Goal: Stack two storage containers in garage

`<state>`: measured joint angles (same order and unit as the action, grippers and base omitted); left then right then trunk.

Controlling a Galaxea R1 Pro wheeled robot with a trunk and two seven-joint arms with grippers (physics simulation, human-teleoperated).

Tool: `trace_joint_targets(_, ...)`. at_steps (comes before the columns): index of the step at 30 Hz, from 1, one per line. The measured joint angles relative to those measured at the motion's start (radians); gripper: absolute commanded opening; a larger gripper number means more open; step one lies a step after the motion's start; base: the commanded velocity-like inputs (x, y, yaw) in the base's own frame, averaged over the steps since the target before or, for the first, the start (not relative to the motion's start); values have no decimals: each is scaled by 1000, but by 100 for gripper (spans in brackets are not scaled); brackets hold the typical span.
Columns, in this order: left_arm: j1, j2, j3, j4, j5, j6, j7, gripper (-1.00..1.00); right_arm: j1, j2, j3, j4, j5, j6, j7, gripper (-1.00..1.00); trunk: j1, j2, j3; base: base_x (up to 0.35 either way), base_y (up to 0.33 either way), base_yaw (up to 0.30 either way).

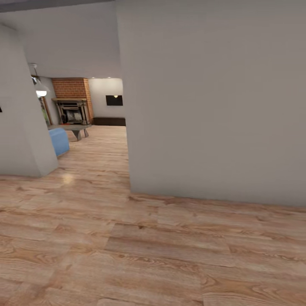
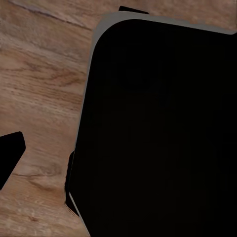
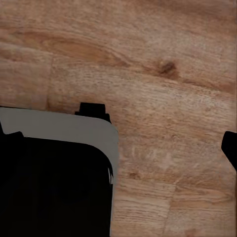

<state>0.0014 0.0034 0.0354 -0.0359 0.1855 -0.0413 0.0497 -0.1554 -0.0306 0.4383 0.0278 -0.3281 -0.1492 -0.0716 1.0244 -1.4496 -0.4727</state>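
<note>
The head camera looks forward and down along the plank floor (image 1: 127, 255), past a near wall (image 1: 212, 106) toward a far fireplace (image 1: 73, 109). Both wrist cameras face straight down at the same planks, close above the robot's dark base (image 2: 158, 133).

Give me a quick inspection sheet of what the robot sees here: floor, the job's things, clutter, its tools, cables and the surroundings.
Surface: light wood-plank floor, bare where it shows near the robot.
Job's things: nothing seen of the containers.
Clutter: nothing seen.
Tools: dark fingertips at the left wrist view's edge and at the right wrist view's edge, over the planks beside the robot's dark base; open or shut cannot be told.
Cables: nothing seen.
Surroundings: a grey wall close ahead; past its left a passage opens to a room with a brick fireplace, a blue sofa and a low table.
</note>
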Motion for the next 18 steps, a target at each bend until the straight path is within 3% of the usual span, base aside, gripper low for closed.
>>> trace_joint_targets(18,0,0,0,0,0,-2,0,100,0,1,1,0,0,6,0,100,0,0,-3,322,0,263)
